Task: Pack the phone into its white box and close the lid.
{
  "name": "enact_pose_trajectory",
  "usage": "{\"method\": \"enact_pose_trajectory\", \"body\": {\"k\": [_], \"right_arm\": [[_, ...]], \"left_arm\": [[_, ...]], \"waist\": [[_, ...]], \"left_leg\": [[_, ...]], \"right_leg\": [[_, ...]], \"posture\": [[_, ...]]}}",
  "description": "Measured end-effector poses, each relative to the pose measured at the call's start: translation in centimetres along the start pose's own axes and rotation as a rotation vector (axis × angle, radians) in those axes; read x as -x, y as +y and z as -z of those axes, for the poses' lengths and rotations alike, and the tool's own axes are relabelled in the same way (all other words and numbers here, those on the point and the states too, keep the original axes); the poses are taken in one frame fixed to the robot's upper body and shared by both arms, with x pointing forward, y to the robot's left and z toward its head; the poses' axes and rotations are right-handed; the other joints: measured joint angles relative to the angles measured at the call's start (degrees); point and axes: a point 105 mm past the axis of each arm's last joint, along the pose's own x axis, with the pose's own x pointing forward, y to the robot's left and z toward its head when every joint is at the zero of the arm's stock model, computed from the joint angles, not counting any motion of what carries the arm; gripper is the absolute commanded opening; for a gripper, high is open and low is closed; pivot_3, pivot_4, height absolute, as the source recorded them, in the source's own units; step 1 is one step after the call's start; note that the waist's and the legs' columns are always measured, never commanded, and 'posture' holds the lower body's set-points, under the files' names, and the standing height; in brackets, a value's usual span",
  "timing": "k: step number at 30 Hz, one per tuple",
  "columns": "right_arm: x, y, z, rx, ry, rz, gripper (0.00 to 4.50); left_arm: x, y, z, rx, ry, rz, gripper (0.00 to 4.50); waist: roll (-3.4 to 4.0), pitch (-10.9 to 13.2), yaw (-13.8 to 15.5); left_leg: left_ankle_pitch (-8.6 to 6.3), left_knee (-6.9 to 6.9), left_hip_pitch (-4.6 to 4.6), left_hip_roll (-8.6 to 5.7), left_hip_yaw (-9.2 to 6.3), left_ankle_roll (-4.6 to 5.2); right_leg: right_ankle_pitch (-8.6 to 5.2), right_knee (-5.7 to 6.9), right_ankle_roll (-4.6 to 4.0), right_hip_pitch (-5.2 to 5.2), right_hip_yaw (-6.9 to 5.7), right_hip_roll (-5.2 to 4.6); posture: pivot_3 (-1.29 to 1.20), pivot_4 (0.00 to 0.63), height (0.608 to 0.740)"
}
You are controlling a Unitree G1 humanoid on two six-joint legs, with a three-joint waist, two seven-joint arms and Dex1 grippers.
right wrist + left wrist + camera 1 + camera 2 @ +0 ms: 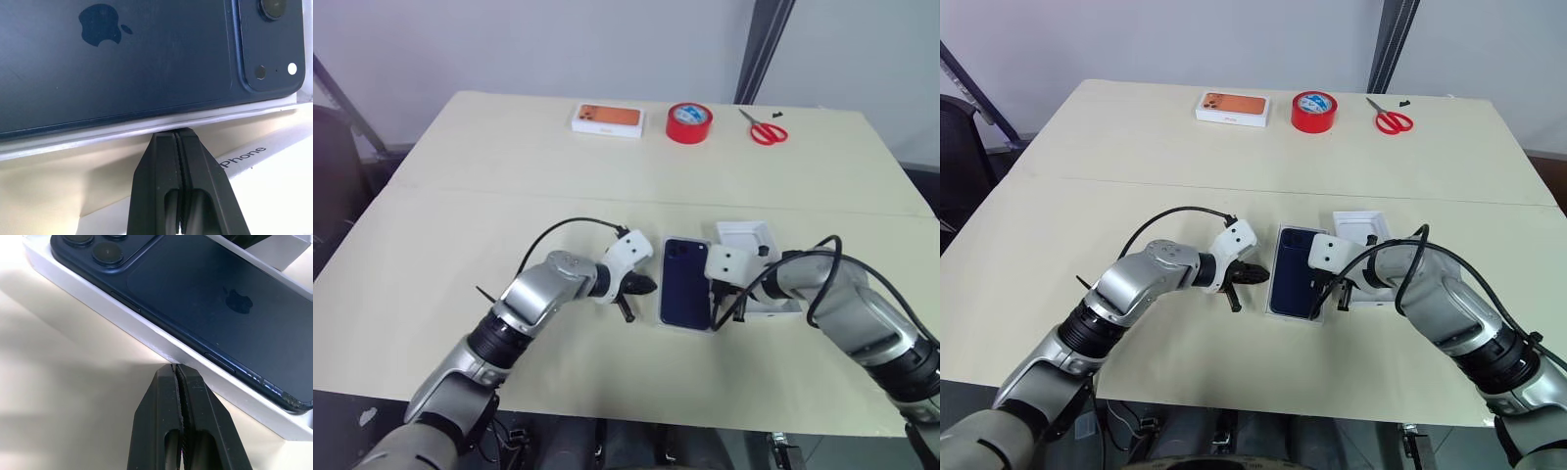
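Observation:
The dark navy phone (685, 282) lies back up, lens cluster at the far end, inside the shallow white box (161, 340) at the table's middle. My left gripper (649, 285) is shut and empty, its tip at the box's left long wall (175, 367). On the opposite side, my right gripper (176, 132) is also shut and empty, its tip against the right long wall (98, 139). The lid (744, 238) lies open side up just right of the box, partly under my right wrist; its side wall reads "iPhone" (254, 161).
Along the far edge of the table sit a small white box with an orange printed face (608, 118), a red tape roll (689, 122) and red-handled scissors (765, 128). A seam crosses the beige table (460, 235).

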Motion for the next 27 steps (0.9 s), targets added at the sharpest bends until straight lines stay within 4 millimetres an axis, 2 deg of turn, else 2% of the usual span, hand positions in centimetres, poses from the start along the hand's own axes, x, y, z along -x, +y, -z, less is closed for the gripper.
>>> {"method": "enact_pose_trajectory", "body": {"k": [16,19,23,25,27], "right_arm": [[0.8,-0.1,1.0,0.0,0.021,-0.007,0.0],[2.1,-0.1,1.2,-0.028,0.006,-0.027,0.91],[4.9,-0.5,0.1,-0.144,-0.073,-0.035,2.92],[5.7,-0.5,-0.1,-0.204,-0.09,-0.032,3.97],[5.9,-0.5,0.0,-0.289,-0.087,-0.031,3.97]], "left_arm": [[-0.4,-0.7,-0.2,-0.001,-0.001,0.05,0.12],[0.1,-0.6,0.1,0.007,-0.005,0.059,0.05],[2.8,0.2,0.3,0.005,-0.089,0.031,0.05],[3.9,0.5,0.1,-0.025,-0.128,0.001,0.05],[4.5,0.7,-0.1,-0.056,-0.179,-0.022,0.05]], "waist": [[0.0,0.0,0.0],[0.01,0.0,-0.1],[0.06,0.0,-1.3],[0.07,0.0,-1.6],[0.07,0.0,-1.7]], "left_leg": [[0.0,0.0,0.0,0.0,0.0,0.0],[-0.02,-0.01,-0.02,0.01,0.0,0.03],[-0.15,-0.08,-0.04,0.09,-0.04,0.25],[-0.16,-0.08,-0.02,0.1,-0.04,0.25],[-0.17,-0.1,-0.01,0.1,-0.04,0.25]], "right_leg": [[0.0,0.0,0.0,-0.01,0.0,-0.01],[0.0,0.0,0.0,-0.04,0.0,-0.01],[0.0,0.03,0.0,-0.1,-0.01,-0.01],[0.0,0.04,0.0,-0.09,-0.01,-0.01],[0.0,0.04,0.0,-0.1,0.0,-0.01]], "posture": [[0.0,0.15,0.725],[0.0,0.15,0.725],[0.0,0.15,0.725],[0.0,0.15,0.725],[0.0,0.15,0.725]]}}
